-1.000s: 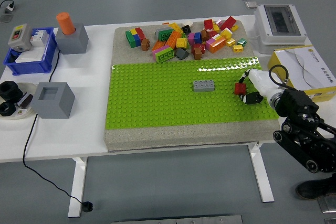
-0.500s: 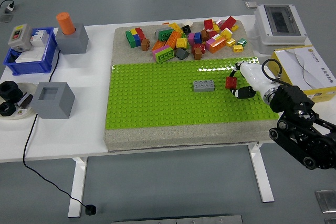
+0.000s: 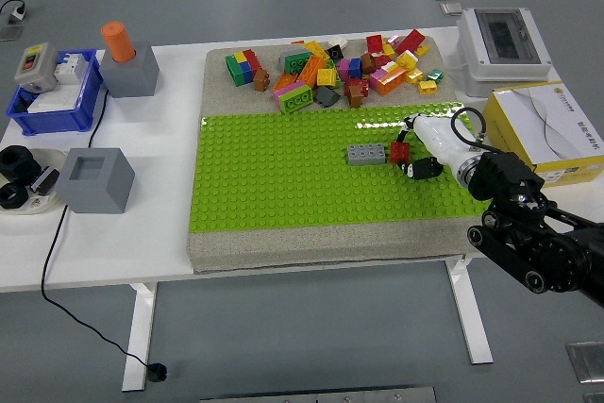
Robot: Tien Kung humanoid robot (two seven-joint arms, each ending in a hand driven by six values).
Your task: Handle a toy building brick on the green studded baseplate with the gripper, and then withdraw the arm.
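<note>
Head view showed the right robot hand (image 3: 404,159) pinching a small red plastic brick (image 3: 400,152) beside the grey brick (image 3: 366,154); light, rigid, probably best gripped by its sides.

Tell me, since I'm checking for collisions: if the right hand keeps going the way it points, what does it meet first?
Probably the grey brick: the right hand points left, holding a red brick right beside it.

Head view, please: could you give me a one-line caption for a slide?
Right hand holds a red brick over the green baseplate, right beside the grey brick.
</note>
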